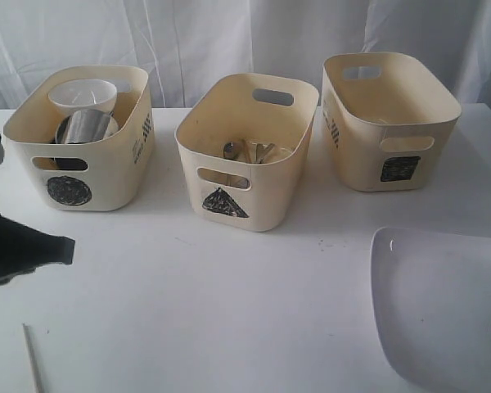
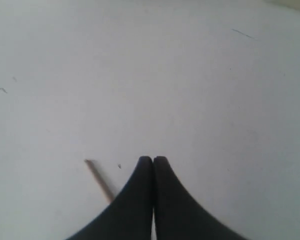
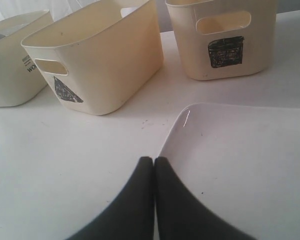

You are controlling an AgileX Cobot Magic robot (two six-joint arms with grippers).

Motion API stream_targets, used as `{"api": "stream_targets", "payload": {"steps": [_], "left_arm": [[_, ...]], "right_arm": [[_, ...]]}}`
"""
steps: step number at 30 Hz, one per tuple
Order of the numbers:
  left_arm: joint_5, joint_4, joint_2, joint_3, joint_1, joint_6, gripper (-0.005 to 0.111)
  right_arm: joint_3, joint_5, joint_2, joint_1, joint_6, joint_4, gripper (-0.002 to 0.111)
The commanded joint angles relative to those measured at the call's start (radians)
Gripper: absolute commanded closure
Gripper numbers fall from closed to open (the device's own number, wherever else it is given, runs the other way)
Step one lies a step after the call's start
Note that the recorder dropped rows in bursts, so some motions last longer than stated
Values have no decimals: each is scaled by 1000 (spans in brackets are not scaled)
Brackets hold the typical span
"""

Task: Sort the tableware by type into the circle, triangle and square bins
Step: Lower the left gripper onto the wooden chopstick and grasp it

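Observation:
Three cream bins stand in a row. The circle bin [image 1: 110,176] holds a small white bowl [image 1: 83,95] and a steel mug [image 1: 87,127]. Steel cutlery [image 1: 250,151] lies in the triangle bin [image 1: 270,196]. The inside of the square bin [image 1: 360,155] is mostly hidden. A large white plate [image 1: 446,311] lies at the front right. My right gripper [image 3: 153,160] is shut and empty, hovering at the edge of the plate [image 3: 240,160]. A wooden chopstick [image 1: 33,360] lies at the front left. My left gripper [image 2: 153,159] is shut and empty beside the chopstick [image 2: 99,180].
A white table [image 1: 229,311] carries everything, with a white curtain behind it. In the right wrist view the triangle bin [image 3: 100,60] and square bin [image 3: 225,45] stand beyond the plate, and the circle bin [image 3: 12,65] is at the edge.

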Motion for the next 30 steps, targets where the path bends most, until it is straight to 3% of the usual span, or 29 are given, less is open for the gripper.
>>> {"api": "stream_targets", "payload": {"steps": [1, 10, 15, 19, 21, 30], "left_arm": [[-89, -205, 14, 90, 56, 128, 107], [97, -311, -13, 106, 68, 80, 103], [218, -352, -81, 106, 66, 50, 75], [234, -388, -97, 106, 66, -63, 44], [229, -398, -90, 106, 66, -107, 35], [195, -401, 23, 106, 66, -148, 34]], "right_arm": [[6, -2, -6, -7, 3, 0, 108], [6, -2, -6, -7, 3, 0, 108], [6, -2, -6, -7, 3, 0, 108], [6, -2, -6, -7, 3, 0, 108], [6, -2, -6, -7, 3, 0, 108], [6, -2, -6, -7, 3, 0, 108]]}}
